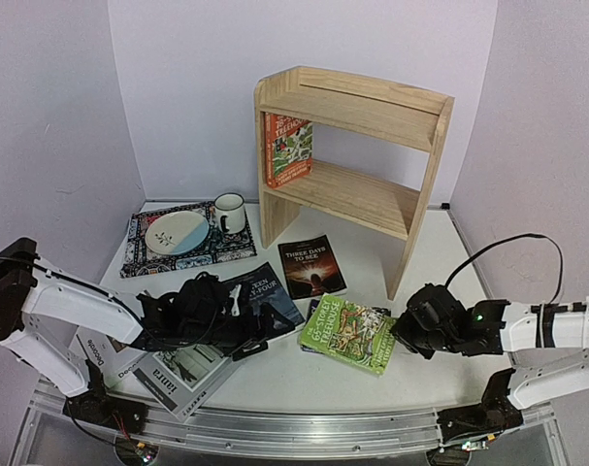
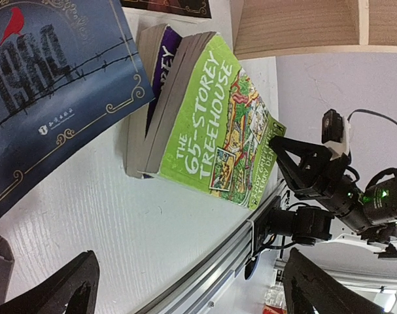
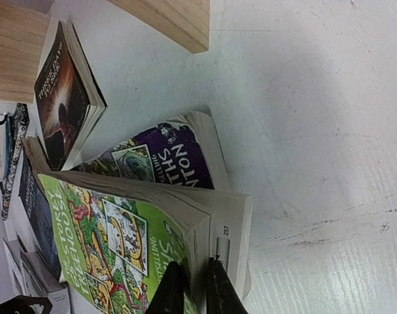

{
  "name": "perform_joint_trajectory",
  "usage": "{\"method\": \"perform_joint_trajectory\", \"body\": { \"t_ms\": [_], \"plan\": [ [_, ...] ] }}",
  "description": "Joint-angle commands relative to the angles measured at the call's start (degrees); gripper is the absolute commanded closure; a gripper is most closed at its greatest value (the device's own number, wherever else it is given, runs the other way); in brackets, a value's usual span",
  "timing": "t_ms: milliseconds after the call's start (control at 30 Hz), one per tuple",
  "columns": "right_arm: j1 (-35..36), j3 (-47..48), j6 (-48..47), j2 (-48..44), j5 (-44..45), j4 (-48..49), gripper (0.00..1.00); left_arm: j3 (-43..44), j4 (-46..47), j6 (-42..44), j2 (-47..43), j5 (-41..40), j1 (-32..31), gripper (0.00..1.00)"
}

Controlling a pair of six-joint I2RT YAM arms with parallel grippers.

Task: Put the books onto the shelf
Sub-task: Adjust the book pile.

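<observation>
So: right tool (image 3: 193,273) pinches green Treehouse (image 3: 106,235) edge; left tool (image 2: 188,291) spread.

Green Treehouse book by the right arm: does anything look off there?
Yes. The green Treehouse book lies tilted on a purple book. The right pincer seems shut on only its cover and front pages, while the back pages, one numbered 257, gape loose outside the grip.
</observation>
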Motion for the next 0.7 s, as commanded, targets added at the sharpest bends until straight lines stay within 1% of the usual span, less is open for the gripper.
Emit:
{"method": "perform_joint_trajectory", "body": {
  "t_ms": [0, 67, 133, 200, 233, 367, 433, 467, 533, 600, 667],
  "plan": [
    [0.6, 1.0, 4.5, -1.3, 0.7, 1.7, 1.0, -1.9, 8.6, -6.1, 1.4, -0.9, -0.3, 0.0],
    [0.9, 1.5, 4.7, -0.3, -0.5, 2.8, 1.0, -1.4, 9.6, -6.8, 2.7, -0.3, -0.6, 0.01],
    [1.0, 2.3, 4.3, 1.5, -3.8, 4.1, 0.99, -0.7, 10.8, -6.8, 4.0, 0.1, -0.8, 0.0],
    [1.2, 3.4, 3.2, 3.1, -7.2, 4.6, 0.96, -0.5, 11.9, -6.8, 4.9, 0.6, -0.9, 0.0],
    [1.5, 4.0, 2.2, 3.6, -8.4, 4.8, 0.93, -0.7, 12.4, -6.8, 5.3, 0.7, -0.9, 0.0],
    [2.5, 4.1, -0.3, 3.5, -10.4, 4.6, 0.71, -1.9, 15.9, -7.7, 7.0, 0.8, -0.9, 0.0],
    [2.6, 4.0, -2.4, 3.4, -11.7, 4.5, 0.56, -2.0, 18.3, -8.2, 8.1, 0.7, -0.9, 0.0],
    [2.6, 4.4, -4.0, 3.3, -12.0, 4.1, 0.45, -1.9, 19.0, -8.4, 8.7, 0.8, -0.9, 0.01],
    [2.6, 5.6, -8.4, 2.7, -11.4, 1.0, 0.3, -1.3, 20.1, -8.4, 10.1, 1.2, -0.9, 0.01],
    [2.5, 7.5, -12.7, 1.8, -9.6, -4.0, 0.23, -0.7, 20.9, -8.5, 11.3, 1.6, -0.9, 0.01],
    [2.3, 9.1, -16.8, 0.9, -7.7, -8.2, 0.2, -0.5, 21.8, -8.3, 12.1, 1.8, -0.9, 0.01]
  ]
}}
